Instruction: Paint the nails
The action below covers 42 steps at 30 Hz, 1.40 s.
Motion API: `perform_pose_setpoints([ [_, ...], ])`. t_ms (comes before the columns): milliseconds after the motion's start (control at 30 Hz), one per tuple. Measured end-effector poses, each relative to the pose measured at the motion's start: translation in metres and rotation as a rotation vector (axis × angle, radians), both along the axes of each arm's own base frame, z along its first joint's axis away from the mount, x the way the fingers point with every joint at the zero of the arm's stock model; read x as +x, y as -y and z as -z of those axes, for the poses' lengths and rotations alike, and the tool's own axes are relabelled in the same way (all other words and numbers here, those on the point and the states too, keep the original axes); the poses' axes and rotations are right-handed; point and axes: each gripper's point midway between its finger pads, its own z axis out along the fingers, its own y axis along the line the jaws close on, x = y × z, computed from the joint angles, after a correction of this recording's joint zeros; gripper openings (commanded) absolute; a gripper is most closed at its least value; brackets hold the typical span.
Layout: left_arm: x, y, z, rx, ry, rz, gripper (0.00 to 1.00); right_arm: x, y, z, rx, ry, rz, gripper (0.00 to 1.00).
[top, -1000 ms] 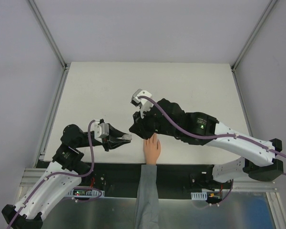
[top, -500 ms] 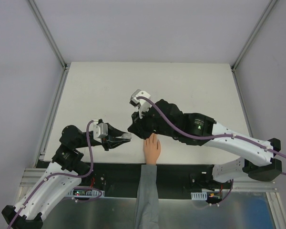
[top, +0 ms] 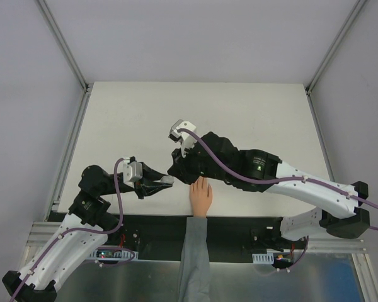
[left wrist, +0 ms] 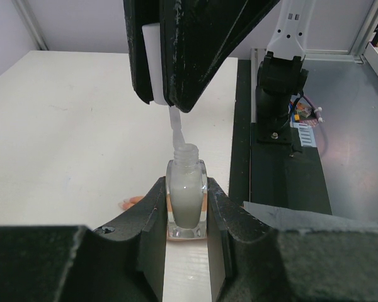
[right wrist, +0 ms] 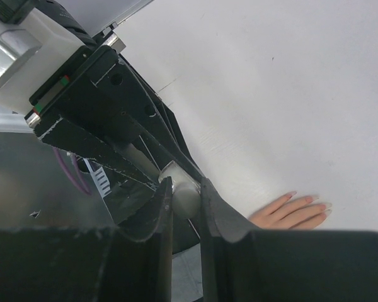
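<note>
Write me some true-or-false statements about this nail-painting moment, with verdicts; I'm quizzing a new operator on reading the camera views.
1. The left gripper holds the polish bottle upright. True.
2. The bottle is closed. False: its neck is open, and the cap is off it.
3. The right gripper is shut on the cap. True.
4. The brush is stroking a fingernail. False: the brush is at the bottle's mouth, away from the nails of the hand lying on the table.

nails [right wrist: 314,198], tiny, pale pink, facing up, nr table [right wrist: 271,75] edge
</note>
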Motion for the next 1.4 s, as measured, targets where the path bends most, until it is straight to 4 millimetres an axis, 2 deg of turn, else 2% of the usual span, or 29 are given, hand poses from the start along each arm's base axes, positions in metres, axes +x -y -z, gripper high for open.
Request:
perform_pose_setpoints([
  [400,0.0,0.0,0.0,-0.002,0.0,-0.004,0.0,-0.001,-0.004,0.011,-0.008,-0.013,-0.003,0.0],
  [833,0.005,-0.003,0.016,0.014,-0.044,-0.052,0.0,0.001,-0.012,0.026,0.082,-0.02,0.076,0.0],
  [1033,0.005,-0.005,0.009,-0.006,-0.015,-0.062,0.0,0.0,-0.005,0.028,0.091,-0.022,0.096,0.0],
  [1400,0.004,-0.004,0.007,-0.012,-0.004,-0.057,0.0,-0.003,-0.008,0.034,0.107,-0.043,0.097,0.0],
])
